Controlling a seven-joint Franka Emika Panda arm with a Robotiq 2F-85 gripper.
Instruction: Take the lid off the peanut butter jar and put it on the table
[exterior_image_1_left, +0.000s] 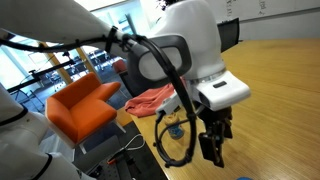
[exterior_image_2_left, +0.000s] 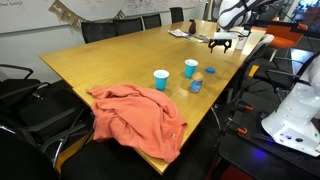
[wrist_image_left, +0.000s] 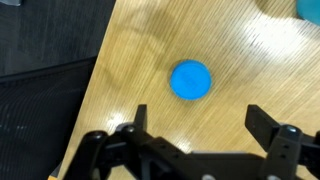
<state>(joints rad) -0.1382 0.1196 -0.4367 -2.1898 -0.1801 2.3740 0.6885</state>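
Note:
The blue lid (wrist_image_left: 190, 80) lies flat on the wooden table (wrist_image_left: 250, 60), close to the table's edge. My gripper (wrist_image_left: 200, 118) is open and empty, hovering above the table with the lid just beyond its fingertips. In an exterior view the lid (exterior_image_2_left: 210, 71) is a small blue spot near the peanut butter jar (exterior_image_2_left: 196, 84), which stands upright on the table (exterior_image_2_left: 110, 60). The gripper (exterior_image_2_left: 222, 42) hangs above the table near its edge. In an exterior view the black gripper (exterior_image_1_left: 212, 145) points down over the table (exterior_image_1_left: 280, 90).
Two blue cups (exterior_image_2_left: 161, 79) (exterior_image_2_left: 191, 68) stand near the jar. An orange cloth (exterior_image_2_left: 135, 115) hangs over the table's near edge. Office chairs (exterior_image_2_left: 25, 95) ring the table. A blue object (wrist_image_left: 308, 8) shows at the wrist view's top corner. An orange armchair (exterior_image_1_left: 82, 103) stands beside the table.

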